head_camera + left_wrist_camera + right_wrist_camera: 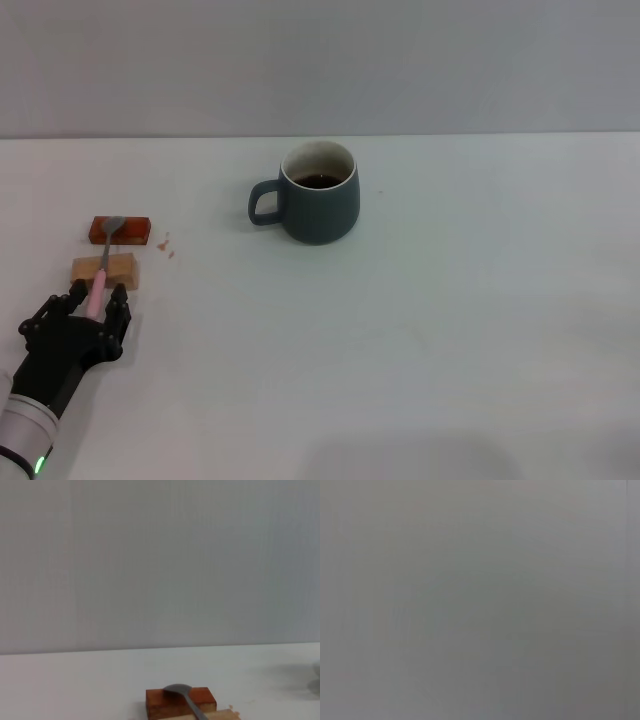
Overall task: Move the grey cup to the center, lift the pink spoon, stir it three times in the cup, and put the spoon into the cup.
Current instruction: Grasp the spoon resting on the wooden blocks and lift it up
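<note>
The grey cup stands upright near the middle of the white table, handle pointing left, dark liquid inside. The pink spoon lies at the far left across two small blocks, with its metal bowl on the red-brown block and its pink handle over the tan block. My left gripper is low at the table's near left, open, one finger on each side of the handle's end. The left wrist view shows the spoon bowl on the red-brown block. The right gripper is out of view.
A few small red crumbs lie just right of the blocks. The table's far edge meets a plain grey wall. The right wrist view shows only a flat grey surface.
</note>
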Tool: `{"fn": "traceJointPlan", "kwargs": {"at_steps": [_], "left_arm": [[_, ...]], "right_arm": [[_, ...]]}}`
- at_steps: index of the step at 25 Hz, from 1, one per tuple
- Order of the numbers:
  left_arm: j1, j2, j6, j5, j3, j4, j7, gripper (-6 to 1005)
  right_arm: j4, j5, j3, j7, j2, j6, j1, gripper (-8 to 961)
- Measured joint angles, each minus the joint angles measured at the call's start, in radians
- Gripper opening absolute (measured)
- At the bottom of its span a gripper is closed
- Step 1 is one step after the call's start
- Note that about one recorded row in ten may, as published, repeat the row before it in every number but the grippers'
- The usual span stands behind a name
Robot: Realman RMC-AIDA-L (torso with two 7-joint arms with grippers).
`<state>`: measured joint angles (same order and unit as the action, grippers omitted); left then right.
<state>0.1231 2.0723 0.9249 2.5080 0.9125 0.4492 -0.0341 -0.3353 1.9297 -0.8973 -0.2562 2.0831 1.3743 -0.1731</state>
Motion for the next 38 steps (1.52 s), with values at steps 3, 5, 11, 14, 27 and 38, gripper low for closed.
{"fn": "traceJointPlan", "kwargs": {"at_steps": [3,5,11,14,27,38], "left_arm": [[0.0,0.0,0.0,0.0,-0.001,-0.001,0.0,468],[0.0,0.0,-0.002,0.0,-0.001,-0.001,0.0,468],[0.0,0.0,-0.007,0.0,0.0,-0.003,0.0,466],[0.0,0.0,-0.008,0.0,0.0,-0.003,0.001,465],[0.004,-0.001,-0.009,0.0,0.002,-0.002,0.001,433],[0.008,-0.001,-0.01,-0.011,0.002,-0.007,-0.001,394]], "right_arm": [[-0.001,0.0,0.0,0.0,0.0,0.0,0.0,-1],[-0.001,0.0,0.0,0.0,0.0,0.0,0.0,-1],[-0.001,0.0,0.0,0.0,0.0,0.001,0.0,-1],[-0.001,0.0,0.0,0.0,-0.001,0.001,0.002,-1],[-0.001,0.0,0.0,0.0,-0.002,0.002,0.003,-1],[-0.002,0.0,0.0,0.0,-0.003,0.002,0.002,0]]}}
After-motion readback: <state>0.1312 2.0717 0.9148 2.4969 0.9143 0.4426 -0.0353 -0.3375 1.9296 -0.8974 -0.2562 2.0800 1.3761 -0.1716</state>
